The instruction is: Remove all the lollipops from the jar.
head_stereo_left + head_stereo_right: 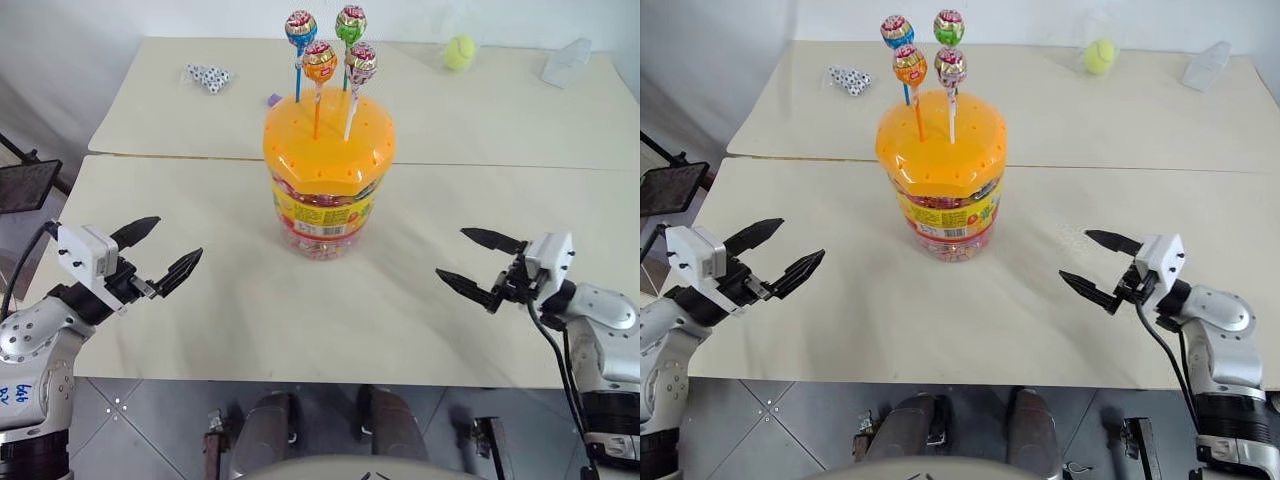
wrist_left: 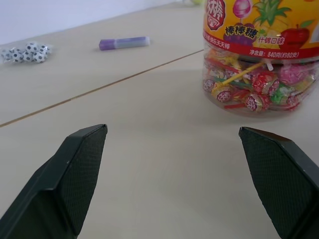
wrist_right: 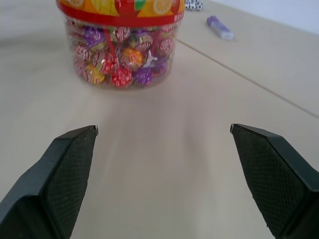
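Note:
The jar (image 1: 325, 190) is a clear tub with an orange domed lid and a yellow-red label, standing mid-table with sweets inside. Several lollipops stand upright in the lid's holes: a blue-yellow one (image 1: 300, 27), a green one (image 1: 350, 23), an orange one (image 1: 319, 61) and a pink-purple one (image 1: 361, 62). My left gripper (image 1: 165, 250) hovers open near the front left of the table, well left of the jar. On the front right my right gripper (image 1: 478, 262) is open too, apart from the jar. Both point inward with nothing between their fingers.
A tennis ball (image 1: 459, 52) and a clear plastic piece (image 1: 566, 63) lie at the far right of the back table. Small black-and-white balls (image 1: 208, 77) sit at the far left, and a purple marker (image 2: 123, 43) lies behind the jar. A seam (image 1: 180, 157) joins the two tables.

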{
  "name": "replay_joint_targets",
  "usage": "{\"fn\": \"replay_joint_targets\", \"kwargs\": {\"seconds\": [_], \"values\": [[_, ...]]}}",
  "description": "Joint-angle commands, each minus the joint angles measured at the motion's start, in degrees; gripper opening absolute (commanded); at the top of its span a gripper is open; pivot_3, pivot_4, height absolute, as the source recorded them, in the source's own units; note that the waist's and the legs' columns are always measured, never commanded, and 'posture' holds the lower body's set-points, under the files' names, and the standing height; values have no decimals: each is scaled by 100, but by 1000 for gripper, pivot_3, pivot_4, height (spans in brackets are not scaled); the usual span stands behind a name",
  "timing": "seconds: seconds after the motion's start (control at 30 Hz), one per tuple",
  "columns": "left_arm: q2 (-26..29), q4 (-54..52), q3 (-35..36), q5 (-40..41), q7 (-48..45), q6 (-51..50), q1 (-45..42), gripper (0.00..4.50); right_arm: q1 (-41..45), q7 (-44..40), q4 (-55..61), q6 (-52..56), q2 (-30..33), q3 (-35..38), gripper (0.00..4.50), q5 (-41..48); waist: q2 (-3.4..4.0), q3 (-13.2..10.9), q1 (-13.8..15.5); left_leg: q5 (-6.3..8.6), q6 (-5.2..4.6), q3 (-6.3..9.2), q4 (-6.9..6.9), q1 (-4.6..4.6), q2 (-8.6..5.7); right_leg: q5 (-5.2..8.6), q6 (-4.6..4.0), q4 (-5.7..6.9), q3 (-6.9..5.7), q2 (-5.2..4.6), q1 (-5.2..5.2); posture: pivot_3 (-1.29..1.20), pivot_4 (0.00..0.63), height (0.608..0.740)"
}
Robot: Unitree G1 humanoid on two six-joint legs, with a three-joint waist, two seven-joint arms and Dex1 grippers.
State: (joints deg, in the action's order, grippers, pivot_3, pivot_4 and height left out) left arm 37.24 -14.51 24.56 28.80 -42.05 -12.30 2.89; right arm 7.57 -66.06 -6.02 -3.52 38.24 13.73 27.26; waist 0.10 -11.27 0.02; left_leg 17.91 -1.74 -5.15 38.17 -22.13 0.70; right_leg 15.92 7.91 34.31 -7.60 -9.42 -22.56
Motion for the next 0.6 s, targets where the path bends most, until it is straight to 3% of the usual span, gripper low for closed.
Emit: {"fn": "replay_joint_targets", "kwargs": {"seconds": [0.03, 0.17, 0.3, 0.47, 0.6], "values": [[53, 36, 98, 167, -163, 7, 6, 4500, -68, -97, 427, 106, 63, 98, 4458, 259, 0, 0, -2, 0, 0, 0, 0, 1, 1, 0, 0, 0, 0, 0, 0, 0, 150, 740], [83, 113, 443, 1375, -406, -773, -354, 4500, -114, 430, 1465, 563, -198, 393, 4458, 1013, 0, 0, 0, 1, 2, 4, 0, 3, 6, 0, 0, 11, 6, 0, -6, 0, 150, 740], [118, 527, 466, 2351, -199, -1572, -1629, 4500, -28, 1440, 2692, 1023, -578, 875, 4458, 2121, -9, 2, 88, 2, 3, 20, 24, -3, 5, 0, 0, 34, 5, -2, -7, 0, 150, 740], [-196, 1433, -428, 2062, -297, -1680, -3770, 4500, -46, 2359, 3615, 1296, -756, 1139, 4458, 2737, -25, 4, 254, 13, 3, 20, 54, -11, -5, -2, 3, 42, 1, 1, 0, 0, 150, 740], [-426, 2345, -1146, 1457, -514, -1586, -5046, 4500, -155, 2423, 3807, 1391, -669, 1119, 4458, 2756, -32, 8, 262, 30, -6, -13, 71, -15, -28, -3, 5, 37, 5, 8, -1, 0, 150, 740]]}}
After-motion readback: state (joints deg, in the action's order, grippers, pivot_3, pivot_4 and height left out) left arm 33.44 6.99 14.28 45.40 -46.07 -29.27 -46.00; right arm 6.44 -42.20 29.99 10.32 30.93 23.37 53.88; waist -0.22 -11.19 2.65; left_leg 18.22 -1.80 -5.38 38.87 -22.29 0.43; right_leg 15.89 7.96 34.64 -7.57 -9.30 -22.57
